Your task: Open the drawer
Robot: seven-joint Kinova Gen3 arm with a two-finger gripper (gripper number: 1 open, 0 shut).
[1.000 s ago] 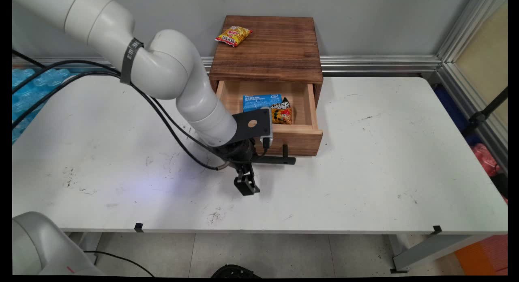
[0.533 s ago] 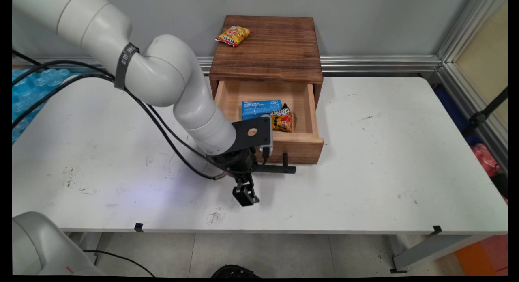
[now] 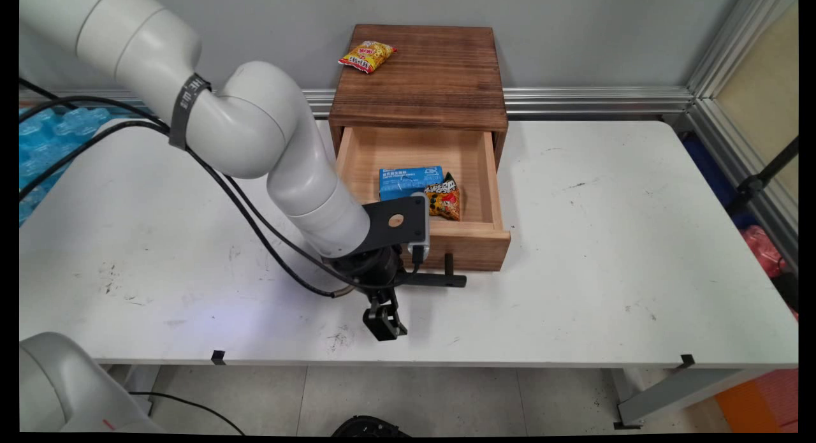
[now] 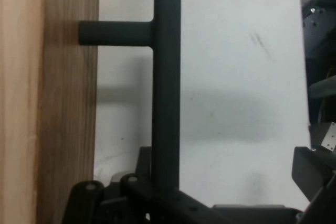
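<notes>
Black handle (image 4: pixel 167 87) is hooked by my open gripper (image 4: pixel 157 195); I judge a straight, level pull toward the near edge keeps the wooden drawer (image 3: pixel 475 242) from binding.

The pulled-out drawer (image 3: pixel 422 194) and its black handle (image 3: pixel 440 280) block the bench's (image 3: pixel 605 252) middle. Inside, a blue box (image 3: pixel 410 179) and a snack packet (image 3: pixel 445 197) crowd the front; the back lies bare. The cabinet (image 3: pixel 417 73) top is free beside its yellow packet (image 3: pixel 366 55).

The arm's camera bracket (image 3: pixel 396 221) hides the near edge of the blue packet (image 3: pixel 410 179) and the drawer front's left part (image 3: pixel 475 246). In the hand view, the black handle bar (image 4: pixel 166 87) runs behind the linkage, its lower end unseen.
</notes>
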